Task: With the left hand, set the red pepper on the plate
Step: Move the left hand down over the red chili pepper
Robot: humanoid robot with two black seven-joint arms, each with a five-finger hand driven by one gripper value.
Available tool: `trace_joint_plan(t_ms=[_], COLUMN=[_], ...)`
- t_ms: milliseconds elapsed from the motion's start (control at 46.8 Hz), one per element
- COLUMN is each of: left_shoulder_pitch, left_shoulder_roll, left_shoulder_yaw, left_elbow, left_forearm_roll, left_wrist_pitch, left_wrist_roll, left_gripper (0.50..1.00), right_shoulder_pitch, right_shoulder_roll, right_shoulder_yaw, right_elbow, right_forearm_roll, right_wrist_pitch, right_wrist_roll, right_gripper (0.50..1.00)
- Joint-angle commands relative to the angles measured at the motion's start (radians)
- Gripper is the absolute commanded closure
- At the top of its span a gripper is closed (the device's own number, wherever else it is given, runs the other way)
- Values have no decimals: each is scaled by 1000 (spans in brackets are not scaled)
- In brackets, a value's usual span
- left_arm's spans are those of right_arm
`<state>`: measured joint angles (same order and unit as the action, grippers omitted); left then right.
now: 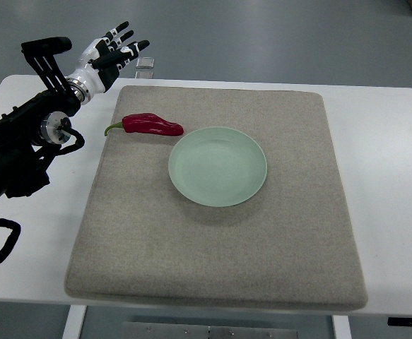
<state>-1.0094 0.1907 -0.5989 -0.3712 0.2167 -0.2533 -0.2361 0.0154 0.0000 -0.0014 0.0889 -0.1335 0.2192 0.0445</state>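
A white table [389, 155] carries a grey mat [262, 247] that covers most of its top. On the mat lies a pale green plate [218, 167], a little above the middle of the mat. The plate has nothing in it.

The red pepper [150, 125] lies on the mat, up and to the left of the plate. Its pointed red end is just beside the plate's rim, maybe touching it; this I cannot tell for sure. Its green stem [113, 128] points to the left and reaches close to the left edge of the mat. The pepper lies flat and almost horizontal in the view.

The left arm [22, 148] comes in from the left edge, black and bulky, and crosses over the left part of the table. The left hand [110, 49] is at the far left corner of the mat, above the pepper in the picture and apart from it. Its fingers [126, 48] are stretched out and a little spread, pointing to the upper right, and they hold nothing.

Just beyond the fingertips, at the far edge of the table, there is a small clear object [146, 65]; what it is I cannot tell.
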Motion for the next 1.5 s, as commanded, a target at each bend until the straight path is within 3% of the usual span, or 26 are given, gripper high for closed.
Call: trace_joint_plan(t_ms=[0, 320, 470, 748, 1068, 1474], left_shoulder_pitch=[-5, -15, -37, -72, -103, -126], left_shoulder_roll=[3, 4, 25, 121, 147, 184], left_shoulder_yaw=[42, 76, 77, 338, 399, 401], left_elbow=[0, -9, -63, -219, -230, -301], left_forearm_roll=[65, 433, 604, 667, 894, 1199], left_wrist_pitch=[-1, -3, -4, 14, 39, 32], left_wrist_roll=[-2, -2, -2, -2, -6, -78], left_gripper=[510, 510, 510, 512, 510, 512], right_shoulder_pitch=[0, 0, 0, 0, 0, 0], right_shoulder_roll=[0, 0, 0, 0, 0, 0], right_shoulder_yaw=[0, 0, 0, 0, 0, 0], right_elbow=[0, 0, 0, 0, 0, 0], right_forearm_roll=[0, 0, 0, 0, 0, 0], right_wrist_pitch=[0, 0, 0, 0, 0, 0], right_wrist_roll=[0, 0, 0, 0, 0, 0], right_gripper=[572, 572, 570, 572, 572, 572])
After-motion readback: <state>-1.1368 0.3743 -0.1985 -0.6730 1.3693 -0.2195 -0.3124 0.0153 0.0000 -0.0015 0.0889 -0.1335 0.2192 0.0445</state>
